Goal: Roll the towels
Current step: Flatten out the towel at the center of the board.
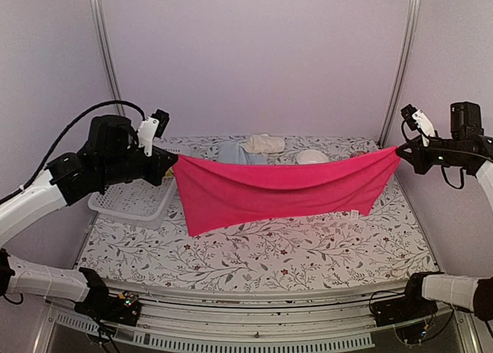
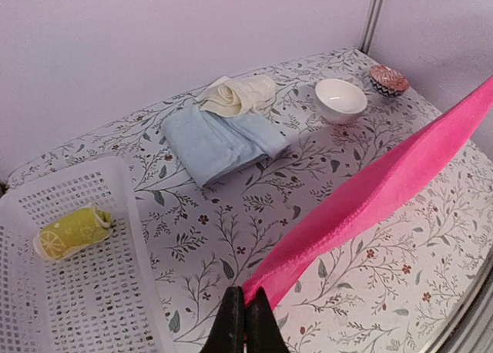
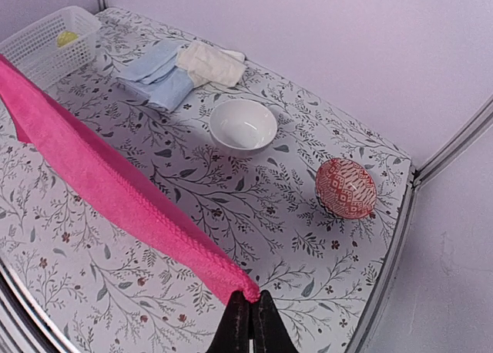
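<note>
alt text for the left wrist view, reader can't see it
The left fingers, shut on a corner of the hot pink towel, hold it stretched above the floral table. Beyond lie a folded light blue towel, a cream towel and a white bowl; a rolled yellow-green towel sits in the white basket.

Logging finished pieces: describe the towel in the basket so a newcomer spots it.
On the left of the floral table cover stands a white perforated basket. Inside lies the yellow-green towel, a short roll with a lemon-slice print. The light blue towel and cream towel lie outside on the cover; the hot pink towel hangs stretched above.
</note>
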Controlling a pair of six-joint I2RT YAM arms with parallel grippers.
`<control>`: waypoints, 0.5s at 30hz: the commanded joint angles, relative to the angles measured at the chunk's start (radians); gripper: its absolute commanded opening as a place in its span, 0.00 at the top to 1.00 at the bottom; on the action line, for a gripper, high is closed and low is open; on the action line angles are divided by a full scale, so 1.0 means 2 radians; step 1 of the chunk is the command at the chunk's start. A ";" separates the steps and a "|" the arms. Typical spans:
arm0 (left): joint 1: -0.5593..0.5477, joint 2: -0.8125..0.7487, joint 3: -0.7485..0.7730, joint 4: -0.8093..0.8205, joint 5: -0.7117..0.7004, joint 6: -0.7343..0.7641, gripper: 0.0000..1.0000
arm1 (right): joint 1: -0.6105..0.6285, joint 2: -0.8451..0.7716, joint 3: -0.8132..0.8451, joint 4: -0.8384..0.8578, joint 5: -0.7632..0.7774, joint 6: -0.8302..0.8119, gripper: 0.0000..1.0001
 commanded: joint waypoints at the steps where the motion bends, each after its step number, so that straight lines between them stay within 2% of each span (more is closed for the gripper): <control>1: -0.056 -0.116 -0.028 0.018 0.013 -0.003 1.00 | -0.002 -0.126 -0.026 -0.060 -0.050 -0.054 0.98; 5: -0.086 -0.184 -0.026 0.017 0.008 -0.002 1.00 | -0.005 -0.157 0.010 -0.118 -0.068 -0.090 0.98; 8: -0.086 -0.184 -0.029 0.011 -0.009 -0.005 1.00 | -0.005 -0.150 0.016 -0.115 -0.064 -0.097 0.98; 12: -0.079 -0.112 -0.051 0.014 -0.044 -0.020 1.00 | -0.005 -0.113 -0.054 -0.064 -0.031 -0.096 0.97; 15: -0.033 -0.005 -0.044 0.006 -0.035 -0.054 1.00 | -0.005 -0.050 -0.122 0.004 0.013 -0.090 0.97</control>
